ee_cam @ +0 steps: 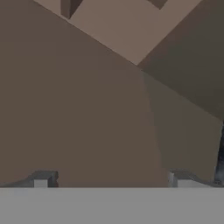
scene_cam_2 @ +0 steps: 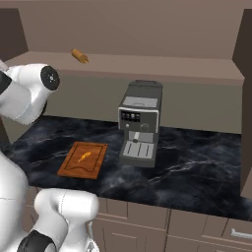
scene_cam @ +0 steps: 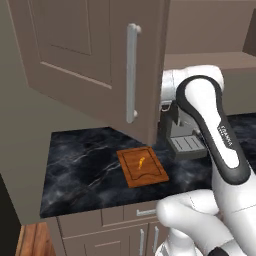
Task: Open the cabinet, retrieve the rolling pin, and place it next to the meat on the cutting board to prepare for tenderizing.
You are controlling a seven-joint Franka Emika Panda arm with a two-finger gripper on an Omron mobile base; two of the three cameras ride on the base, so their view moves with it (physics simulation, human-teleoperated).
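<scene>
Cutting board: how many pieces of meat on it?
1: a tiny curved orange-yellow meat strip near the centre of the reddish-brown rectangular wooden cutting board on the black marble counter.

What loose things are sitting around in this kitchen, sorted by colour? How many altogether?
Tan: 1, rolling pin on the shelf
Reddish-brown: 1, cutting board
Orange: 1, meat on the board
Grey: 1, coffee machine
Total: 4
</scene>
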